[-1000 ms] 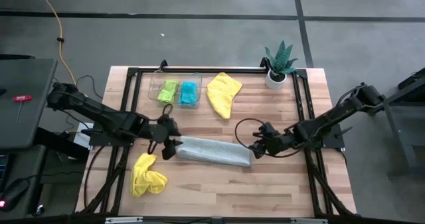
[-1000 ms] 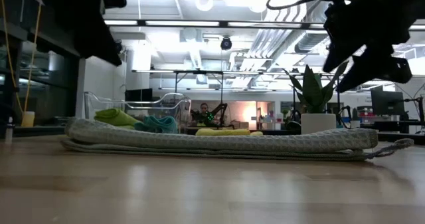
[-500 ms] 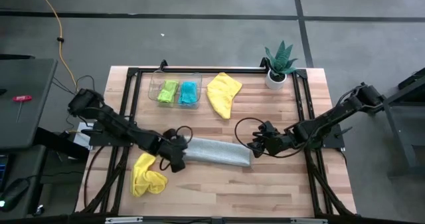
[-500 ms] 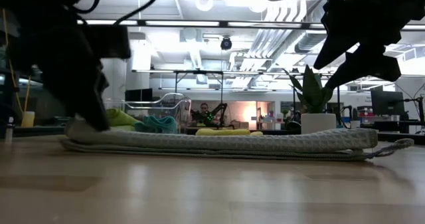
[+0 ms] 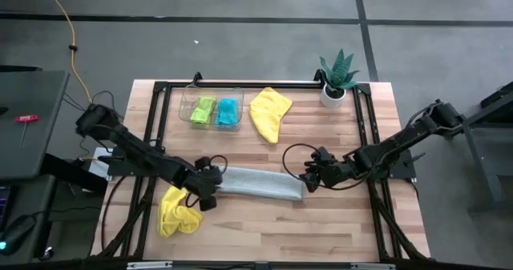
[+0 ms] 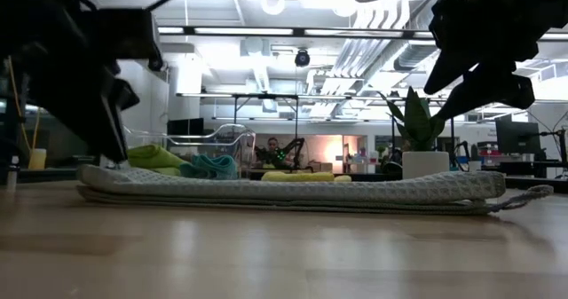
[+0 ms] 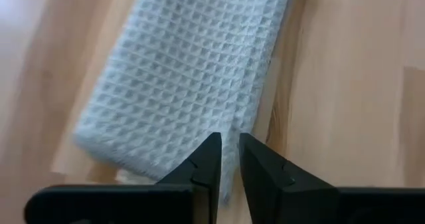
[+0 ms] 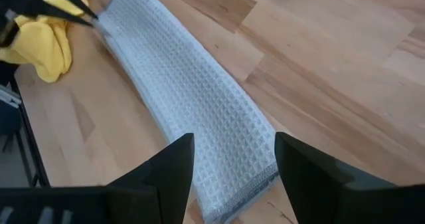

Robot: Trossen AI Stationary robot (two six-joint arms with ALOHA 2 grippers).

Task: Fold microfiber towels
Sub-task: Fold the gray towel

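Observation:
A light grey towel (image 5: pixel 258 183), folded into a long strip, lies flat across the table's middle. My left gripper (image 7: pixel 229 167) is down at its left end, nearly shut just above the cloth. My right gripper (image 8: pixel 232 164) hangs open above the strip's right end (image 8: pixel 246 164) and touches nothing. A crumpled yellow towel (image 5: pixel 178 211) lies near the front left. A second yellow towel (image 5: pixel 270 113) lies at the far middle. Lime green (image 5: pixel 202 110) and teal (image 5: pixel 228 111) towels sit folded in a clear tray (image 5: pixel 192 94). My left gripper is just above the grey towel's near left corner (image 7: pixel 234 127), where the long edge meets the short end, with nothing between its two fingers (image 7: pixel 206 164). The fingers slant down from the table's left. The towel still lies flat on the table.
A potted plant (image 5: pixel 335 82) stands at the far right corner. A black frame (image 5: pixel 256 84) runs round the tabletop. Bare wood (image 5: pixel 321 222) lies in front of the grey strip and to its right.
My left gripper has come down and moved toward the near edge, from just above the strip's left end to its near left corner, and its fingers have drawn together there. The grey towel stays flat.

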